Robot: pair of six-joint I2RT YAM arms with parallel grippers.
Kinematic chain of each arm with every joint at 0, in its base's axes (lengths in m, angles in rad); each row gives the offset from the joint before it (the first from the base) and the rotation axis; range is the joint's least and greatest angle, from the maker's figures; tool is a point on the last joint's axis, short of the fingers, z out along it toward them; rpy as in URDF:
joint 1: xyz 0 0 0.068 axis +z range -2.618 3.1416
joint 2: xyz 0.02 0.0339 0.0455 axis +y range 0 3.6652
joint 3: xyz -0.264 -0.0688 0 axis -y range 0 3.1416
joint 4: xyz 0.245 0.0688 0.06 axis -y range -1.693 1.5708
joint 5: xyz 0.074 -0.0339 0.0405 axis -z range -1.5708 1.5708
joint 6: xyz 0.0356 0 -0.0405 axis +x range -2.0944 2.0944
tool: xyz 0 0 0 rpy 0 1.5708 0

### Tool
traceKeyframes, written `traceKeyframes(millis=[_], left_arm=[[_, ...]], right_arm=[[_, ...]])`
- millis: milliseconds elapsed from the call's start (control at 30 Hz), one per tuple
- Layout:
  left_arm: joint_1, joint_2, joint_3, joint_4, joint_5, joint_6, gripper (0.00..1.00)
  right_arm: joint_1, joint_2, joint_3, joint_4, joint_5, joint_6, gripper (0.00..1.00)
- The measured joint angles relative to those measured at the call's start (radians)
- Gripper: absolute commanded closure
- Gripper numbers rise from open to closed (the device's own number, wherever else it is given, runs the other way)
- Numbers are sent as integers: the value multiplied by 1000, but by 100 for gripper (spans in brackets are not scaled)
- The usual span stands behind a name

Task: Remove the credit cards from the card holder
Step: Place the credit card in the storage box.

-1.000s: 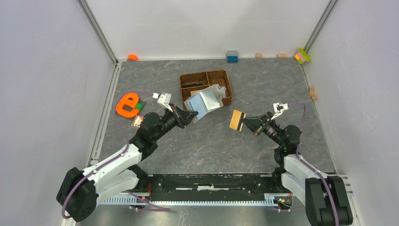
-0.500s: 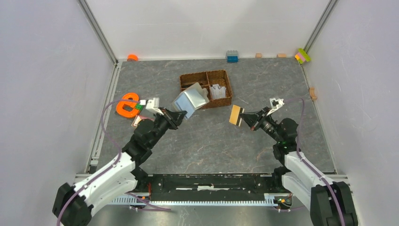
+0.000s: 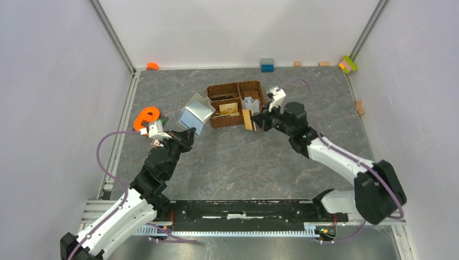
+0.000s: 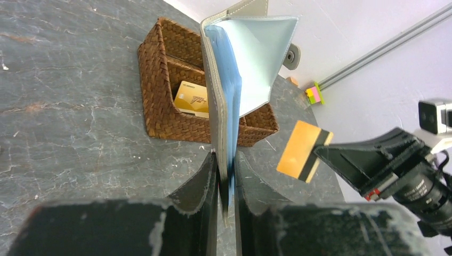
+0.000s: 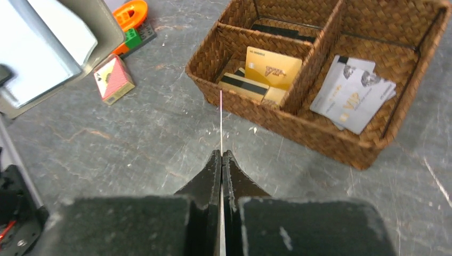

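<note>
Rough woven basket (image 5: 320, 136), glossy plastic card (image 4: 298, 152)

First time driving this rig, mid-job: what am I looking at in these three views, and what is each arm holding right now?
These are two robot arms on a table, each ending in a two-finger gripper. The wide picture looks down from above and behind them; the other two come from a camera on each wrist. The left gripper clamps the open grey card holder by one edge. The right gripper is shut on an orange-tan card, edge-on in its own camera, close to the brown woven basket, which holds a gold card and white cards.
</note>
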Motion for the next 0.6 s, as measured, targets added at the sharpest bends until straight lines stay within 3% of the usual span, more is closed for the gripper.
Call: traceKeyframes(millis=[200,433,600], left_arm=[[0,-57,-18,-38,-27,-14,98],[0,-159,-29,-73,-82,-45,98],[0,-175,-34,-90,-103,-58,98]], right_arm=[[111,183,233,-126,152,-166,100],[145,351,491,-242,278,-319,100],[195,439,588,-273,365,-517,100]])
